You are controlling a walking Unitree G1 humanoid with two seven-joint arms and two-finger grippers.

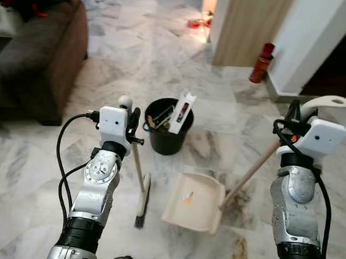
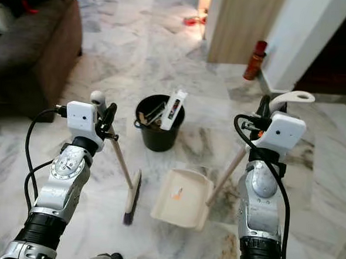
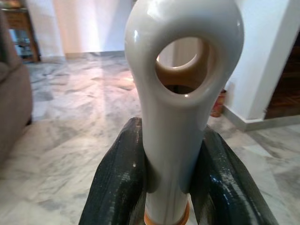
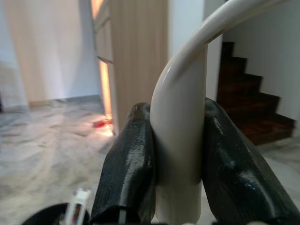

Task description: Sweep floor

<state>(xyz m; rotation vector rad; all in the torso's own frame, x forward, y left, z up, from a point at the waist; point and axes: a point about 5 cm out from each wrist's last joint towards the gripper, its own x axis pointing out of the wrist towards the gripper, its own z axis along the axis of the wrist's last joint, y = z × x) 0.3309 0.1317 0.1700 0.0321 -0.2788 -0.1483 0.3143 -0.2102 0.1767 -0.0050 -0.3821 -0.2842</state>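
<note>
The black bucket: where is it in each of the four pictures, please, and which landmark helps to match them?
Left eye view: black bucket, centre, behind the dustpan.
Right eye view: centre, a little left.
Left wrist view: a dark strip through the broom handle's hole, perhaps it.
Right wrist view: dark rim at the bottom, likely it.
Shared landmark: the wooden door.

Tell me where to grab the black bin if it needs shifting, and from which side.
Grip the black bin by its top rim, coming down from above with one finger inside. It stands upright and open-topped; take the bare stretch of rim nearest the robot, since the white carton and other rubbish lean on the far side. Both grippers hold tools.
</note>
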